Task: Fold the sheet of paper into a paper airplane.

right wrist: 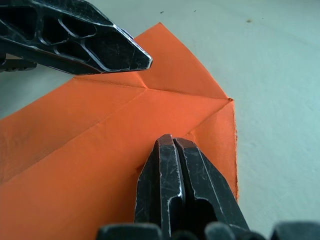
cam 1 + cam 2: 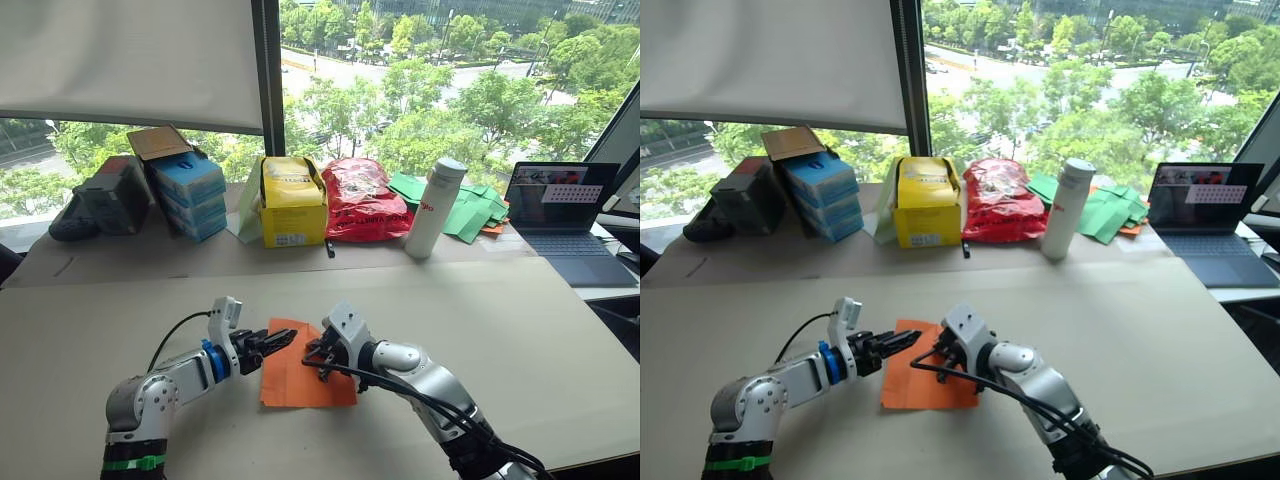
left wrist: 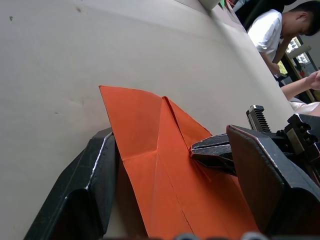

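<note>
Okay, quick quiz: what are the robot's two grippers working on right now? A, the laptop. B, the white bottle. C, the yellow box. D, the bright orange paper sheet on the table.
D: both the left gripper and right gripper meet over the creased bright orange paper sheet.

Pale table (image 2: 520,330) under a daylit window (image 2: 430,80); roller blind (image 2: 130,60) half lowered; green trees outside.

Left gripper (image 2: 283,341) jaws apart, right gripper (image 1: 172,150) jaws pressed together, tips close.
</note>
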Available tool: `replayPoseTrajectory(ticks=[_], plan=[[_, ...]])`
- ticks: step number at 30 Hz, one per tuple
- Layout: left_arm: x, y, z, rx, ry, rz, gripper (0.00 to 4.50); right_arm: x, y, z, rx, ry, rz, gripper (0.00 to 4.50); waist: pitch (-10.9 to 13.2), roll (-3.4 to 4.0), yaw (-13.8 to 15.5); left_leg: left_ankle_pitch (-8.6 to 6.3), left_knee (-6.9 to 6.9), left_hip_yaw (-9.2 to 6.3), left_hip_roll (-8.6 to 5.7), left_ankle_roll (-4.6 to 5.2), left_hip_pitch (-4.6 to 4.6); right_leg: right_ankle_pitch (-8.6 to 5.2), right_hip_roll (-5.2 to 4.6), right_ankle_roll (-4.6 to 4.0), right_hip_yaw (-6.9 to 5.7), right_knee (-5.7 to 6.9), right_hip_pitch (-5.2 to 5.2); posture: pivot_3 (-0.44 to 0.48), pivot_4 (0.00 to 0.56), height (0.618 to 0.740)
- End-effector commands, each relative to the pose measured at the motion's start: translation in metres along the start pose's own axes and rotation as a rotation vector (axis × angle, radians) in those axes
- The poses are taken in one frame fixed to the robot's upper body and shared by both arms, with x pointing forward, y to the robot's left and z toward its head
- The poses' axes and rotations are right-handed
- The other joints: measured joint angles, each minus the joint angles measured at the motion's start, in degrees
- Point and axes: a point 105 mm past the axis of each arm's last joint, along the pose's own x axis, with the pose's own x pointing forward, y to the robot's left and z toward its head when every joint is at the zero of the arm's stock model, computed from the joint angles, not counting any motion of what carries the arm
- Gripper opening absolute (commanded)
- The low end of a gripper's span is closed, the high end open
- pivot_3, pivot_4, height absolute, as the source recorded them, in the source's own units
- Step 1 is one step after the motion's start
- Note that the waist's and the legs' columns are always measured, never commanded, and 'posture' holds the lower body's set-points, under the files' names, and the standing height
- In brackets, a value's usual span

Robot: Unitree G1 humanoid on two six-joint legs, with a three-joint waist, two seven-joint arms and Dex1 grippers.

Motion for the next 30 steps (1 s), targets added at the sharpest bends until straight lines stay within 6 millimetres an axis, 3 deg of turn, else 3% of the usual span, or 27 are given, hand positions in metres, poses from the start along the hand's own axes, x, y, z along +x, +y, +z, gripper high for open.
replayPoseTrajectory(ticks=[1, 5, 16, 20, 26, 30], plan=[[0.001, 0.013, 0.021, 0.039, -0.081, 0.064, 3.52, 0.002, -0.004, -0.014, 0.011, 0.058, -0.028, 0.0, 0.0, 0.0, 0.0, 0.0, 0.0, 0.0, 0.0, 0.0, 0.0, 0.0, 0.01, 0.0, 0.0, 0.0, 0.0, 0.0, 0.15, 0.74], [0.003, 0.013, 0.022, 0.071, -0.076, 0.058, 3.52, 0.002, -0.003, -0.014, 0.011, 0.058, -0.026, 0.0, 0.0, 0.0, -0.1, 0.09, -0.04, 0.0, 0.0, 0.12, -0.04, 0.02, 0.03, -0.02, -0.01, -0.04, -0.05, 0.0, 0.15, 0.74], [0.002, 0.01, 0.013, 0.089, -0.039, 0.039, 0.04, 0.001, -0.005, -0.014, 0.008, 0.059, -0.033, 0.0, 0.0, 0.01, 0.0, -0.02, -0.05, 0.0, 0.01, -0.07, -0.11, 0.02, -0.03, -0.03, 0.02, -0.06, -0.1, 0.0, 0.15, 0.74], [0.003, 0.007, 0.02, 0.125, -0.066, 0.035, 0.04, 0.001, -0.004, -0.013, 0.008, 0.059, -0.031, 0.0, 0.0, 0.01, 0.0, -0.02, -0.06, 0.0, 0.01, -0.07, -0.11, 0.02, -0.03, -0.03, 0.03, -0.07, -0.11, 0.0, 0.15, 0.74], [0.005, -0.007, 0.026, 0.308, -0.073, 0.003, 0.04, 0.001, -0.004, -0.014, 0.014, 0.059, -0.031, 0.0, 0.0, 0.02, 0.0, -0.06, -0.06, -0.01, 0.01, -0.14, -0.16, 0.03, -0.05, -0.04, 0.05, -0.08, -0.15, 0.0, 0.15, 0.74], [0.003, -0.023, 0.019, 0.494, -0.03, -0.064, 0.04, 0.001, -0.005, -0.013, 0.025, 0.056, -0.037, 0.0, 0.0, 0.04, -0.1, -0.14, -0.09, -0.01, 0.02, -0.27, -0.19, 0.03, -0.07, -0.05, 0.07, -0.11, -0.19, 0.0, 0.15, 0.74]])
